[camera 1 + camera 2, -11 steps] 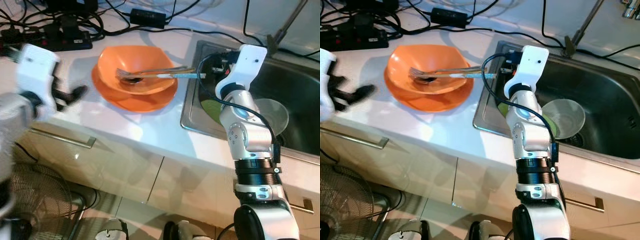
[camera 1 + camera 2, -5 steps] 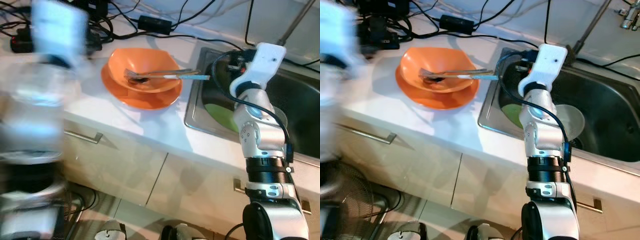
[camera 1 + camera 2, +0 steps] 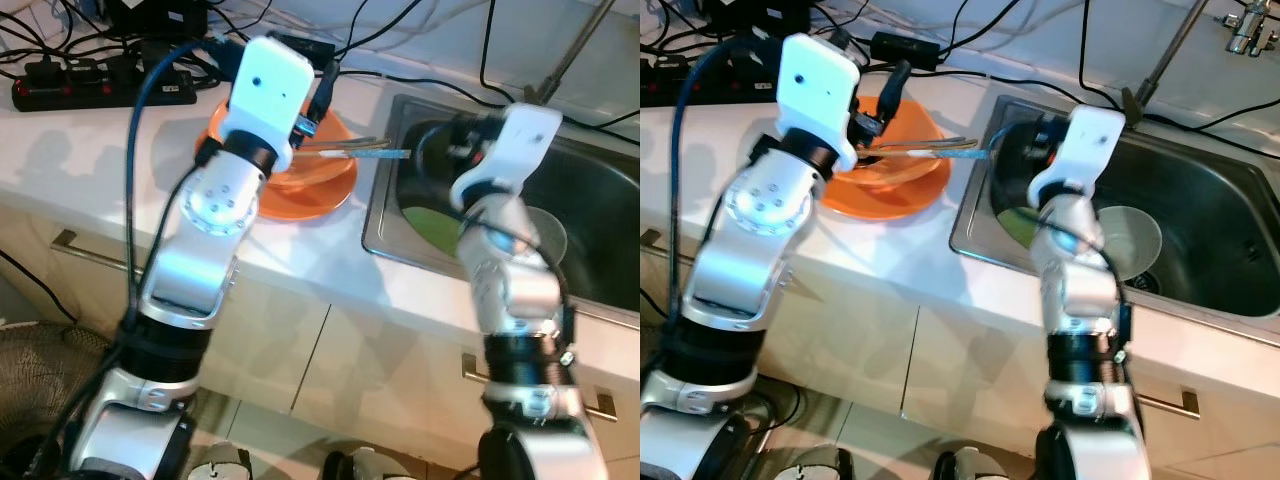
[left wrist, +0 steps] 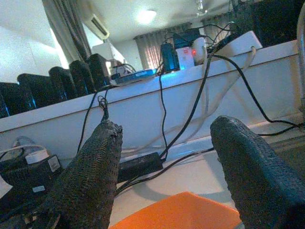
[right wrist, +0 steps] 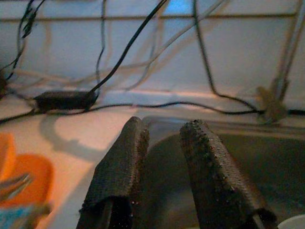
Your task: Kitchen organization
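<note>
Orange bowl — under left hand

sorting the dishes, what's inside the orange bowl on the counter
Metal cutlery lies in the orange bowl, including a fork and a pale blue handle sticking out over its rim towards the sink. The left gripper and its arm cover much of the bowl's inside.

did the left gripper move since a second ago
Yes. The left gripper has swung from the counter's front edge in over the orange bowl, fingers open.
</note>
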`<state>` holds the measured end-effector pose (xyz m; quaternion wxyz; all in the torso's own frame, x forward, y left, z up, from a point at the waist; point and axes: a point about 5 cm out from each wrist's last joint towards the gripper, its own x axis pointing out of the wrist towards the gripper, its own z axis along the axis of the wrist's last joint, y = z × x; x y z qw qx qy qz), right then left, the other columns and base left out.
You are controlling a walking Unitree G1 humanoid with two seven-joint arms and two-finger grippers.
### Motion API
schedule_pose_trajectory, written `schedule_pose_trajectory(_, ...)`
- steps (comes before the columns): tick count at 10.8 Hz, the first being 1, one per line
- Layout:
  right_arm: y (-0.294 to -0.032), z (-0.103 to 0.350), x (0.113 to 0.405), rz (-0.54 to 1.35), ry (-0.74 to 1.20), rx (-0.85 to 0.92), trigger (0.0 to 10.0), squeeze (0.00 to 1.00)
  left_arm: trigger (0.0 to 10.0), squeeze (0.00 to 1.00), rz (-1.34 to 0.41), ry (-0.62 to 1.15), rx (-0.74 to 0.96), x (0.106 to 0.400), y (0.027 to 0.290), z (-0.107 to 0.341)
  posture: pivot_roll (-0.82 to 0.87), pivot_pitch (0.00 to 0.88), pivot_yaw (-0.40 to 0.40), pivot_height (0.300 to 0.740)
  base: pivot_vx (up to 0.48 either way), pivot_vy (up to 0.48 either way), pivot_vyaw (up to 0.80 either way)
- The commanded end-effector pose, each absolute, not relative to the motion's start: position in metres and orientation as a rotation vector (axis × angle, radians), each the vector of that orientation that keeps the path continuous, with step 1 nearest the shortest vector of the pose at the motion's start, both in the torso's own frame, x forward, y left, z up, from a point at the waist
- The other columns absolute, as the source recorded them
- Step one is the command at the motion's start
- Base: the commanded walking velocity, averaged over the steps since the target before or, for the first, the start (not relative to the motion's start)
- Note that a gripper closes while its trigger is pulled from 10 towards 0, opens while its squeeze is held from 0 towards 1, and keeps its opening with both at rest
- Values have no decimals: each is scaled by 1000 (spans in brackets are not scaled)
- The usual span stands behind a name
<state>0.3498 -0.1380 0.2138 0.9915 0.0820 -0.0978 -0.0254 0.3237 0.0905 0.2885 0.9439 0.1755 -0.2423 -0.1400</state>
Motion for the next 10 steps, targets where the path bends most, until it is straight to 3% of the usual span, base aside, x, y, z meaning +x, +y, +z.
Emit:
schedule_pose_trajectory(1, -139, 220, 346, -50, -234, 163, 10000, 0, 10000, 0, -284, -496, 362, 325, 88, 284, 18, 53, -120, 719, 0, -398, 0)
schedule_pose_trajectory(5, -128, 221, 346, -7, -227, 139, 10000, 0, 10000, 0, -253, -513, 367, 329, 92, 283, 18, 74, -129, 719, 0, -397, 0)
schedule_pose_trajectory(8, -126, 220, 345, 0, -222, 146, 10000, 0, 10000, 0, -243, -519, 365, 330, 94, 283, 16, 77, -128, 719, 0, 0, 0)
schedule_pose_trajectory(10, -126, 219, 345, 4, -217, 147, 10000, 0, 10000, 0, -280, -500, 471, 332, 103, 281, 13, 79, -127, 719, 0, 0, 0)
